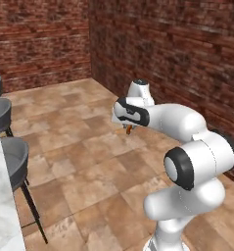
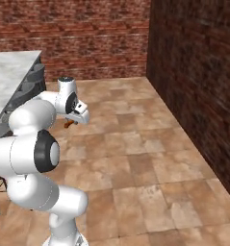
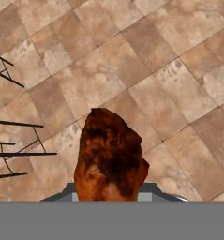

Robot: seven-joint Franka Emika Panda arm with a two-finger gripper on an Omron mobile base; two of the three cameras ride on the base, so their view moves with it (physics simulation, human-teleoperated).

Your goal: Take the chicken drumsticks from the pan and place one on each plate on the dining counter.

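- I see my gripper (image 1: 128, 128) clamped on a drumstick (image 3: 111, 161), centre of the left base view.
- Stools (image 1: 13, 154) and counter (image 1: 1, 215) sit at left edge.

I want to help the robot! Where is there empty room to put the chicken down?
The gripper holds a drumstick over bare tile floor, between the brick wall and the stools. The marble counter looks bare where it shows. It is crowded along the stools.

You've got red-brick walls (image 1: 162, 44) meeting tan floor tiles (image 2: 150, 158) (grey stools (image 1: 13, 157) at left).
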